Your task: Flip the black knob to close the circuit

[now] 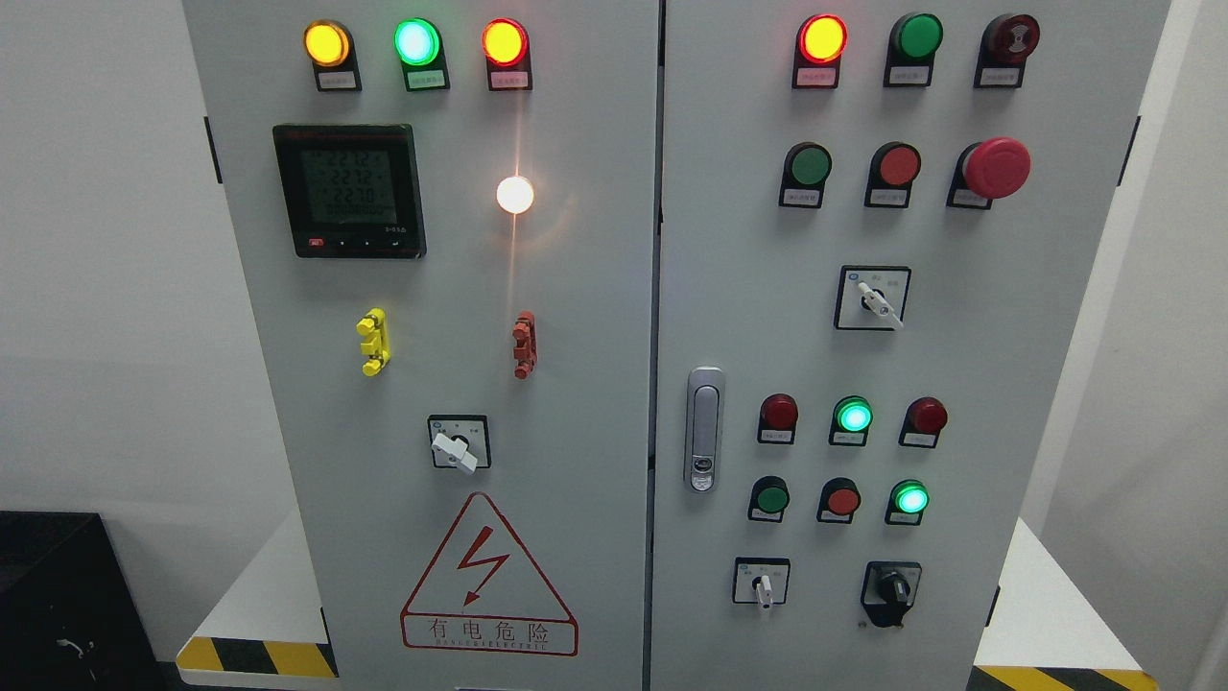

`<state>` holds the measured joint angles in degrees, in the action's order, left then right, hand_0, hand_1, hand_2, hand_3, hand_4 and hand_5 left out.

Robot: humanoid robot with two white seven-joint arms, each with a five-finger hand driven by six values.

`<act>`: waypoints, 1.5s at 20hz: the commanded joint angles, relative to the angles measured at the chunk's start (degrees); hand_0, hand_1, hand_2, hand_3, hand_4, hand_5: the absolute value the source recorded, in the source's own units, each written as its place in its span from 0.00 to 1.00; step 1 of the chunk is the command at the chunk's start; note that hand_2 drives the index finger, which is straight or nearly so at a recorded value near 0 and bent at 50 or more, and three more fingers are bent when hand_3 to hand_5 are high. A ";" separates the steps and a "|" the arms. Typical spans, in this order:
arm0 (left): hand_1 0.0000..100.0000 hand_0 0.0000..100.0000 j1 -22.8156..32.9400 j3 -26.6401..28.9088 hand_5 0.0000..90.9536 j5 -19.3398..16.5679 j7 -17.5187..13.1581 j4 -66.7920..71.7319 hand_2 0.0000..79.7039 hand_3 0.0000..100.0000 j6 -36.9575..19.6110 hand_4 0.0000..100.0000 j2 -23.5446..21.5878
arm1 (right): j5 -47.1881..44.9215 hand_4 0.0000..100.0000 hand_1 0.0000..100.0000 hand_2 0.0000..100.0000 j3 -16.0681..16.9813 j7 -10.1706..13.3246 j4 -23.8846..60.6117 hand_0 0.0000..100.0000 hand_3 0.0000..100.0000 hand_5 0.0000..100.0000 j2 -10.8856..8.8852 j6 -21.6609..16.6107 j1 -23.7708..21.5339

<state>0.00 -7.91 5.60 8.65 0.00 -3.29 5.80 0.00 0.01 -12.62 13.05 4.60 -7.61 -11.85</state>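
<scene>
Neither robot hand shows in the head view, so I cannot tell how the fingers are set.

Closest, at the bottom, yellow and black floor stripes (pixel 257 657) peek out at 7 o'clock, and more at 5 o'clock, the latter cut off by the edge. A dark box (pixel 58 605) sits at 8 o'clock, partly out of the picture.

The black knob (pixel 892 590) is low on the right door, at about 5 o'clock. It sits on a black plate, so its pointer is hard to make out. Just beside it, at its 9 o'clock, is a small white switch (pixel 763 585). There are three white switches in all: that one, one (pixel 457 447) low on the left door, and one (pixel 875 299) higher on the right door.

The red warning triangle (pixel 487 576) is at 6 o'clock. The silver door handle (pixel 704 427) is near the middle.

Above the knob are six small round buttons in two rows of three; two glow green (pixel 853 416).

A yellow clip (pixel 373 342) and a red clip (pixel 524 344) hang on the left door. The meter screen (pixel 349 190) is at 10 o'clock; its numbers are too blurry to read. A white light (pixel 515 195) glares beside it.

At 2 o'clock is one big red mushroom button (pixel 996 167). Along the top are six lamps.
</scene>
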 commanded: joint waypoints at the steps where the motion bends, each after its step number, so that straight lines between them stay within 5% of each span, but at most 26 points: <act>1: 0.56 0.12 1.32 0.00 0.00 0.03 -0.04 -1.76 0.00 0.00 0.04 0.00 0.00 | 1.67 0.00 0.15 0.00 -0.09 -0.04 -1.63 0.00 0.00 0.00 0.23 -1.35 -0.02; 13: 0.56 0.12 1.32 0.00 0.00 -0.06 -0.04 -1.76 0.00 0.00 0.04 0.00 0.00 | 0.97 0.00 0.16 0.00 0.08 -0.21 -1.02 0.00 0.00 0.00 0.41 -2.85 0.77; 21: 0.56 0.12 1.32 0.00 0.00 0.03 -0.04 -1.76 0.00 0.00 0.04 0.00 0.00 | 1.93 0.01 0.16 0.03 -0.88 -0.04 12.06 0.00 0.08 0.00 0.58 -2.50 -0.72; 27: 0.56 0.12 1.32 0.00 0.00 0.03 -0.04 -1.76 0.00 0.00 0.04 0.00 0.00 | 15.98 0.21 0.16 0.17 0.43 2.41 20.33 0.00 0.26 0.00 0.58 -2.32 -1.07; 30: 0.56 0.12 1.32 0.00 0.00 0.03 -0.04 -1.76 0.00 0.00 0.04 0.00 0.00 | 21.60 0.34 0.16 0.25 1.05 3.74 24.46 0.00 0.38 0.11 0.41 -2.32 -1.07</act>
<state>0.00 -7.91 5.60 8.65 0.00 -3.29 5.80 12.03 0.00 -10.09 23.86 5.09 -9.97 -12.65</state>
